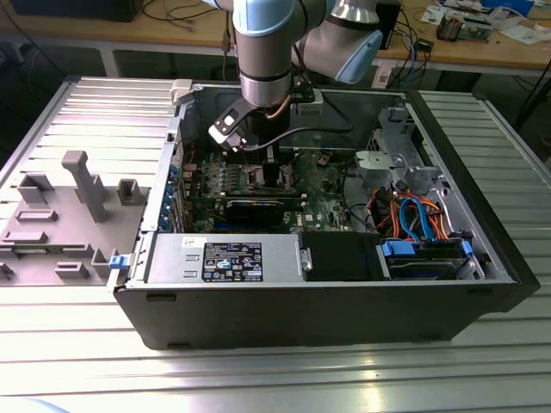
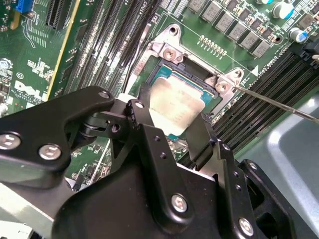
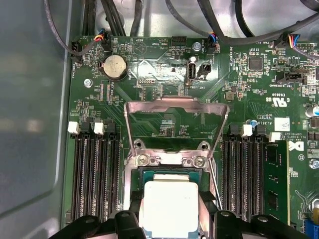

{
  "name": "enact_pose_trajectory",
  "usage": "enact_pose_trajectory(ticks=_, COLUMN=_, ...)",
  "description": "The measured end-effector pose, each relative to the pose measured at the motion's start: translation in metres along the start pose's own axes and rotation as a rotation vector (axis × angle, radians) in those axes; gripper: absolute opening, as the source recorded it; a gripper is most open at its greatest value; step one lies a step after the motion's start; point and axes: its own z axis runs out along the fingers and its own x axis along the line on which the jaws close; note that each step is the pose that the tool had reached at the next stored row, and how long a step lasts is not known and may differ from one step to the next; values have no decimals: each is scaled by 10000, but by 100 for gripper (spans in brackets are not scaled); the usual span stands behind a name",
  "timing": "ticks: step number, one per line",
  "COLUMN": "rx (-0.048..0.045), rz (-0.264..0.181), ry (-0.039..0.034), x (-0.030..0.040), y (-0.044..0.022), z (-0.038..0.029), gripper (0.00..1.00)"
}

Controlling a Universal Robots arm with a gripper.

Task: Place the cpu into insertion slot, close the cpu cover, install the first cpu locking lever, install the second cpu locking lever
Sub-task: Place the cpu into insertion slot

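The cpu (image 3: 169, 206) is a silvery square chip lying level over the insertion slot (image 3: 168, 172) on the green motherboard. My gripper (image 3: 170, 225) hangs right above it inside the open computer case, with a black finger (image 2: 142, 122) to one side and another finger (image 2: 202, 137) to the opposite side, not yet shut on the chip (image 2: 174, 104). The cpu cover (image 3: 177, 105), a thin metal frame, stands swung up behind the slot. A thin wire locking lever (image 2: 279, 105) sticks out sideways, unhooked. In the exterior view the gripper (image 1: 269, 176) is low over the board.
Memory slots (image 3: 94, 174) flank the socket on both sides. Black cables (image 1: 310, 133) run across the back of the case (image 1: 344, 318). Drive bays and coloured wiring (image 1: 422, 219) fill the exterior view's right. A grey fixture tray (image 1: 60, 215) lies outside the case on the left.
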Motion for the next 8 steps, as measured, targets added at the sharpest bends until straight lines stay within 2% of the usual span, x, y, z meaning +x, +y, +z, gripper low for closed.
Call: enact_pose_trajectory(ticks=8, rx=0, rz=126, ry=-16, x=1, y=-1, z=27, gripper=53)
